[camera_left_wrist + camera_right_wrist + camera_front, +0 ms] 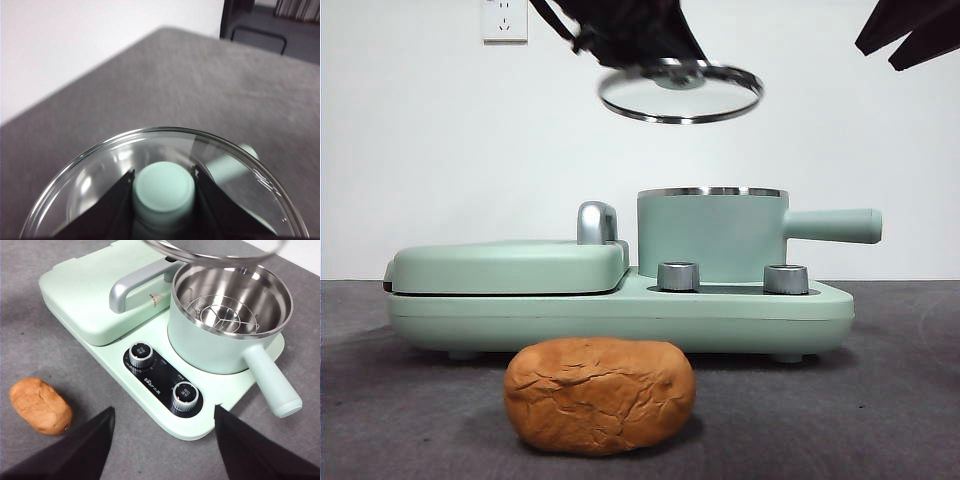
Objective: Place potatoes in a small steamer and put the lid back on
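The clear glass lid (pixel 680 92) hangs in the air above the small steamer (pixel 712 235), tilted a little. My left gripper (pixel 163 175) is shut on the lid's mint-green knob (pixel 164 187). The steamer (pixel 227 322) stands uncovered on its mint-green base, with a wire rack inside and its long handle (pixel 270 380) sticking out sideways. The small loaf of bread (pixel 599 394) lies on the grey table in front of the base; it also shows as an orange-brown lump (pixel 41 405) in the right wrist view. My right gripper (pixel 162 432) is open, high above the table near the control knobs, holding nothing.
The base (pixel 620 320) also carries a flat lidded griddle section (pixel 510 265) with a steel handle (pixel 597 222), and two dials (pixel 141 354) (pixel 185 396). A wall socket (pixel 504 18) is on the white wall behind. Dark shelving (pixel 270 25) stands beyond the table's far edge.
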`<state>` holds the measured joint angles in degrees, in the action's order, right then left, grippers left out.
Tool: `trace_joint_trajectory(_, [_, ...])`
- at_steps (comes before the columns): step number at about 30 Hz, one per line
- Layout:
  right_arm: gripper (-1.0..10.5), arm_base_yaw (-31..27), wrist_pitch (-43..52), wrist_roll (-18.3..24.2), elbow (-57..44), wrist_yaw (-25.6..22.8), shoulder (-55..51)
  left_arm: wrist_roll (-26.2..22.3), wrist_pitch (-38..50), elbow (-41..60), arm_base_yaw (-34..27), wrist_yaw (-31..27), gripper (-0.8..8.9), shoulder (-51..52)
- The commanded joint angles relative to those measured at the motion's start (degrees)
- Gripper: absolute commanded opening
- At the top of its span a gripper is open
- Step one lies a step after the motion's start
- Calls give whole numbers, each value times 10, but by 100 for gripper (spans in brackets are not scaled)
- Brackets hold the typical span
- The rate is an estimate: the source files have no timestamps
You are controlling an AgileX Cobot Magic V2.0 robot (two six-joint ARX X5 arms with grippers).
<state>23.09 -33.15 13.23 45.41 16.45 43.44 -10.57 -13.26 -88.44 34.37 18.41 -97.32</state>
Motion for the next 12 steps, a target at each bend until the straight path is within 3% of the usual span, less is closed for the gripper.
trace_joint_trajectory(1, [317, 3, 5, -6, 11, 1, 3, -5, -41, -15, 3, -4, 14, 39])
trace_joint_trajectory(9, [318, 5, 5, -6, 11, 30, 3, -3, -203, -6, -18, -45, 16, 129])
trace_joint_trajectory(12, [318, 14, 5, -4, 11, 37, 5, -3, -226, 18, -32, -50, 16, 164])
